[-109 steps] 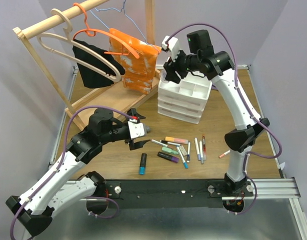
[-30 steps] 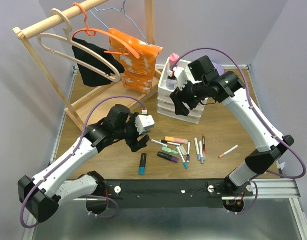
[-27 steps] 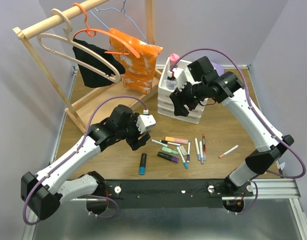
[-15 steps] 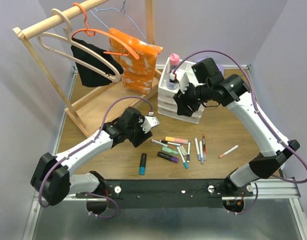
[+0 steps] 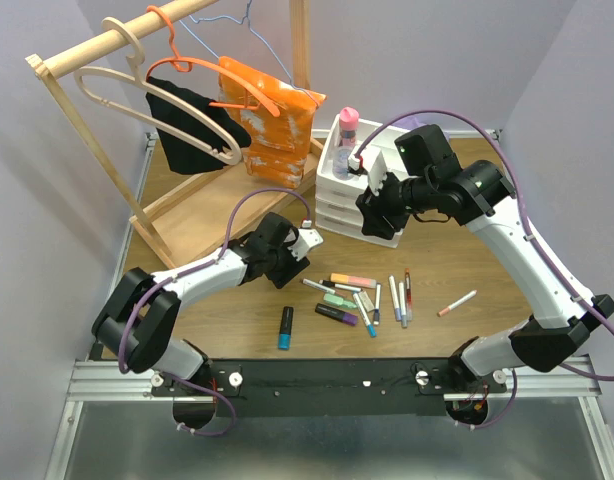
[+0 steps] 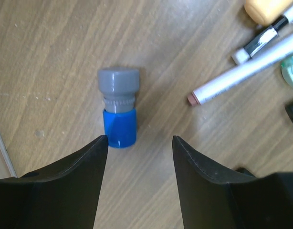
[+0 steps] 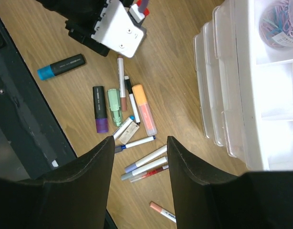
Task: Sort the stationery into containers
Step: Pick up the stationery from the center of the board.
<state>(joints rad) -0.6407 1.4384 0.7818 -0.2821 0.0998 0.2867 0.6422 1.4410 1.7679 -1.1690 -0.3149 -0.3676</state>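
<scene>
- The left fingers (image 6: pixel 89 162) are standing apart with nothing between them; a small blue bottle (image 6: pixel 119 114) with a grey cap is lying on the tabletop (image 6: pixel 46 43) just ahead of their tips, untouched; a white pen (image 6: pixel 246 76) is lying off to its right.
- The right fingers (image 7: pixel 96 162) are likewise gaping and gripping nothing, hanging well above the tabletop; below them a green highlighter (image 7: pixel 114 106) and an orange highlighter (image 7: pixel 144 109) are lying among thin pens; a blue-capped black highlighter (image 7: pixel 60 66) is lying apart from that cluster.
- The white organiser (image 7: pixel 232 95) is standing beside the right fingers; a pink-capped bottle (image 5: pixel 348 125) is standing upright at the front left corner of its tray.
</scene>
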